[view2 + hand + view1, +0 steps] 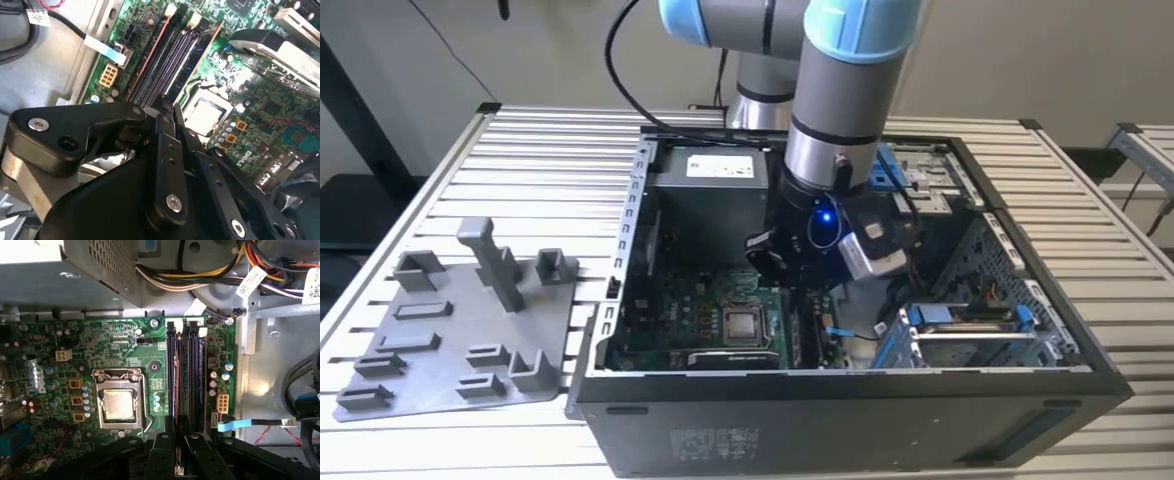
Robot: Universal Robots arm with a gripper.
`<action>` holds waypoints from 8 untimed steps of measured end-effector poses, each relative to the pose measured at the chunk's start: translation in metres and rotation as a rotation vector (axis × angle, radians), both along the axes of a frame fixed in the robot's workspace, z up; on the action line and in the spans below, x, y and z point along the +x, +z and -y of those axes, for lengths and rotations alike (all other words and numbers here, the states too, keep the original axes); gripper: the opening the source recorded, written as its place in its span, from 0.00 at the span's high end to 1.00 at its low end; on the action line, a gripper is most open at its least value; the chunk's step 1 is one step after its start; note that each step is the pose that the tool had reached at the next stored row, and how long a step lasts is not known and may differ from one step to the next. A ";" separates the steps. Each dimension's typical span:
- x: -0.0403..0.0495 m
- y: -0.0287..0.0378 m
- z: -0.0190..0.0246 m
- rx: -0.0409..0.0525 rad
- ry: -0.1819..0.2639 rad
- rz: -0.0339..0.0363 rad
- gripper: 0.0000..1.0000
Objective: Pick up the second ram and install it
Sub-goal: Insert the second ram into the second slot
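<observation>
My gripper (803,285) is down inside the open computer case (620,300), over the memory slots beside the processor socket (744,325). In the first wrist view its dark fingers (162,450) stand close together on a thin dark board set on edge, the second ram (175,385). That board runs along the second slot from the processor (120,402). In the second wrist view the gripper (170,107) sits at the near end of the long dark slots (172,55). How deep the stick sits in its slot is hidden by the fingers.
The grey power supply (707,185) and a cable bundle (210,280) crowd the far end of the slots. A blue drive cage (961,325) stands at the exterior view's right. Outside the case, a grey holder plate (454,330) with upright blocks lies on the slatted table (547,140).
</observation>
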State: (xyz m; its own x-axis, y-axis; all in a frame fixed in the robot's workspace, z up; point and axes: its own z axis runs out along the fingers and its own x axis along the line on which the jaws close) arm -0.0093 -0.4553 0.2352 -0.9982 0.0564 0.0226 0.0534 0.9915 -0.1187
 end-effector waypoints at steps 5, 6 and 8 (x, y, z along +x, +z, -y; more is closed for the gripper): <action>0.0043 -0.0010 -0.0031 -0.0039 0.000 0.0001 0.86; 0.0047 -0.0016 -0.0037 -0.0052 0.000 0.0001 0.86; 0.0061 -0.0020 -0.0060 -0.0078 0.000 -0.0001 0.86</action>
State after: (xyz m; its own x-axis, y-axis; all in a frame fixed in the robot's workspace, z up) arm -0.0032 -0.4493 0.2332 -0.9981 0.0566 0.0222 0.0534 0.9905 -0.1264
